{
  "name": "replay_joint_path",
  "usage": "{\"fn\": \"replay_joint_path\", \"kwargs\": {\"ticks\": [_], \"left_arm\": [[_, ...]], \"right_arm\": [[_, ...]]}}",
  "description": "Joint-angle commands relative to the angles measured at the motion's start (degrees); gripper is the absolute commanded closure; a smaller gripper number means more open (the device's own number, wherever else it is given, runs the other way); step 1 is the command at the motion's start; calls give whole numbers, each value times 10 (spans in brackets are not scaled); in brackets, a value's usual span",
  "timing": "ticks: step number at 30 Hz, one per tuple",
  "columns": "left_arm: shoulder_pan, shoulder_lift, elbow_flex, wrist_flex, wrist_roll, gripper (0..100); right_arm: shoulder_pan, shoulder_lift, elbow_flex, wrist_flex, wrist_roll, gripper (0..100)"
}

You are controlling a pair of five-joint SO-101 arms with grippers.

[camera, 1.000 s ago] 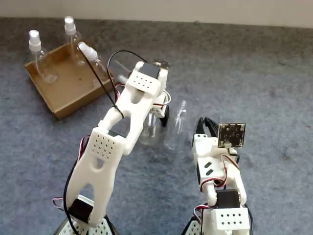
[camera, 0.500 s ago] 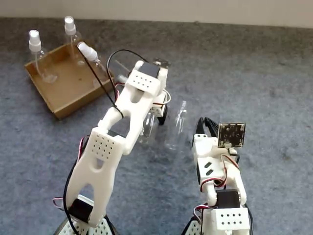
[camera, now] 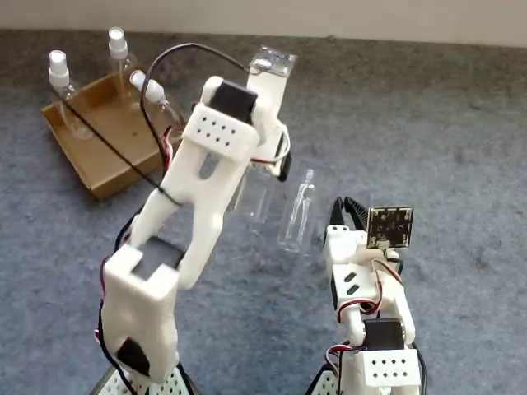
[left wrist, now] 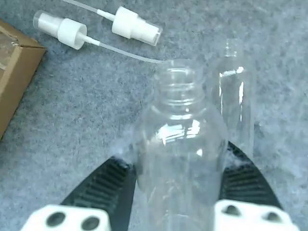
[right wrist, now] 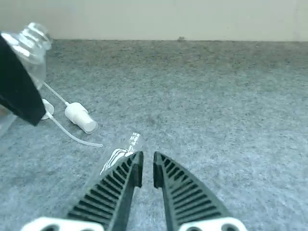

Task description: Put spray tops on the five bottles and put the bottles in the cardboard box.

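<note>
- Black ribbed jaws of the right gripper (right wrist: pixel 147 166), low in the right half of the overhead frame, are closed to a thin slit with nothing between them.
- Just past their tips, near the frame's centre, a slim clear bottle (camera: pixel 298 214) appears to lie on the grey carpet (camera: pixel 428 107), its open neck pointing away and no top fitted.
- Left of centre, the left gripper (left wrist: pixel 180 192) clamps a wider uncapped bottle (left wrist: pixel 180 139) by the body below the shoulder. One jaw presses each side and the threaded neck is left free. The base is clear of the carpet.
- Both open bottles look thin-walled, light and smooth. They would likely dent under a hard squeeze and slide in a loose one. A firm mid-body hold, as here, seems the safest and keeps the neck clear for a top.
- Beyond the held bottle, the first loose spray top (left wrist: pixel 60 30) and the second loose spray top (left wrist: pixel 134 26) lie on the carpet near each other, each trailing a long thin dip tube. The tubes look flexible, so the rigid white collar is probably the better place to grip.
- Farthest off, in the upper left of the overhead frame, the cardboard box (camera: pixel 99 177) holds the upright topped bottles (camera: pixel 59 82), two of them, and a leaning topped bottle (camera: pixel 152 89) at its right rim. That suggests three of five are done.
</note>
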Motion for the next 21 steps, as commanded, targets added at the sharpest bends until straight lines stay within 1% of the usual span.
{"fn": "replay_joint_path", "kwargs": {"ticks": [1,5,13,15,19,21], "left_arm": [[19,-171,94,2,4,898],[14,-273,158,2,3,897],[14,-436,297,1,2,896],[14,-473,334,1,-32,895],[7,-549,418,-2,-142,895],[-11,-585,465,-34,-176,895]], "right_arm": [[8,-7,91,0,-1,960],[8,-7,91,0,-1,960],[8,-7,91,0,-1,960],[8,-7,91,0,-1,960],[8,-7,91,1,-1,960],[8,-7,91,1,-1,959]]}}
